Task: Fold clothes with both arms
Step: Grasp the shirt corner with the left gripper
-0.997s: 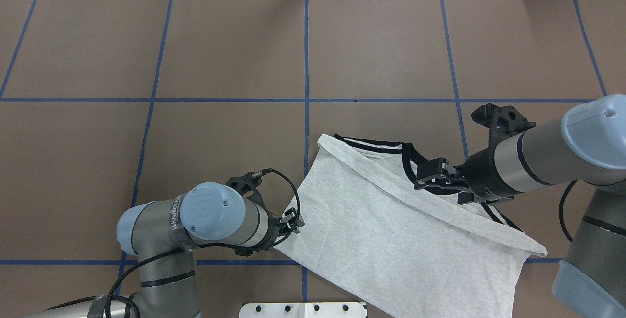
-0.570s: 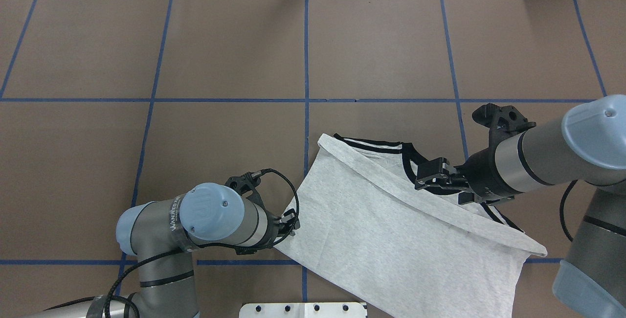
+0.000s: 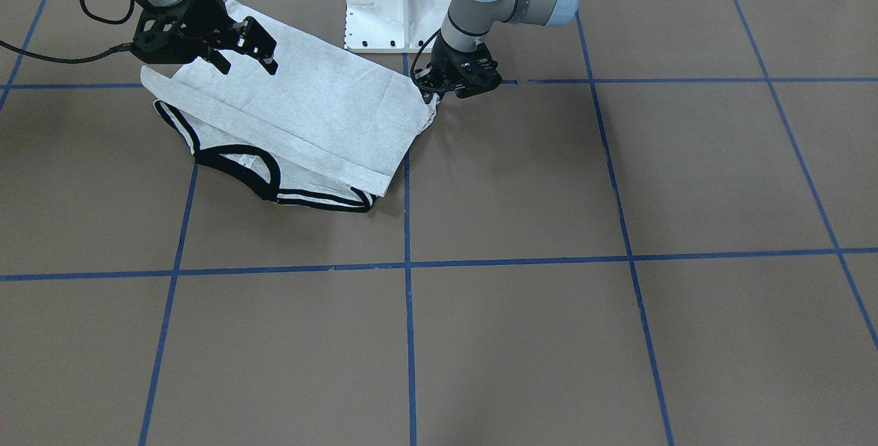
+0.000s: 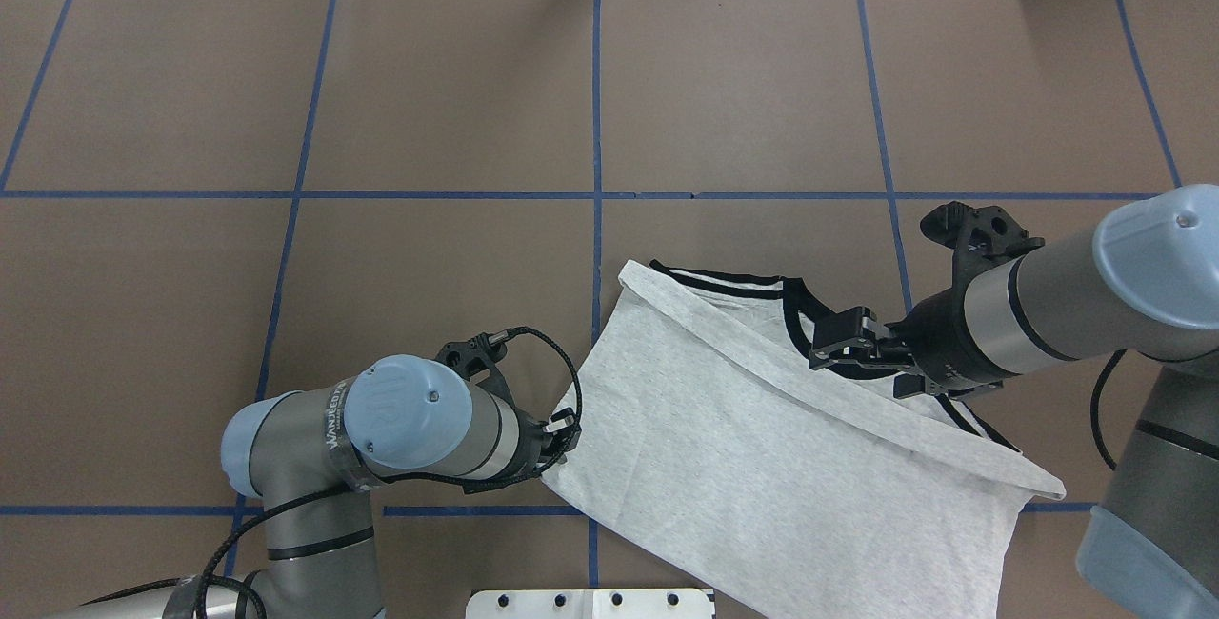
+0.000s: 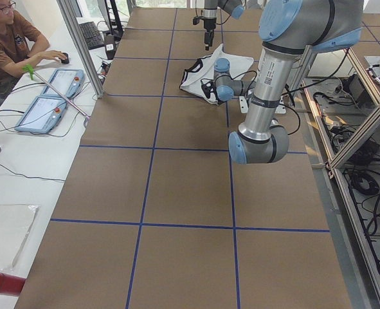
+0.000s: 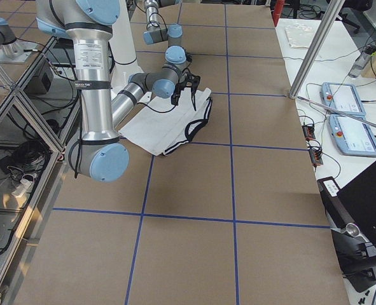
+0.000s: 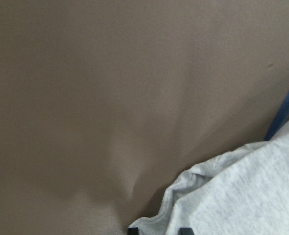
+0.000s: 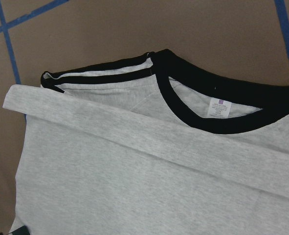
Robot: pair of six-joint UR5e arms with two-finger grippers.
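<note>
Left gripper, on an arm folded low just ahead of the white pedestal base on the base's left side, meets the near left corner of the T-shirt. Its wrist camera shows grey cloth bunched between two dark fingertips, so it appears to be closing on that edge, though the frame cuts the tips off.

The light heather-grey T-shirt lies on the brown table directly in front of the base and spreads to the base's right. Its lower half is folded up over the rest. The hem band runs as a diagonal strip just short of the black collar. Black-and-white striped trim and a small white neck label show on the side farthest from the base.

Right gripper, farther out from the base on its right, hangs over the hem band beside the collar. Its two fingers are spread wide, and nothing is between them.
</note>
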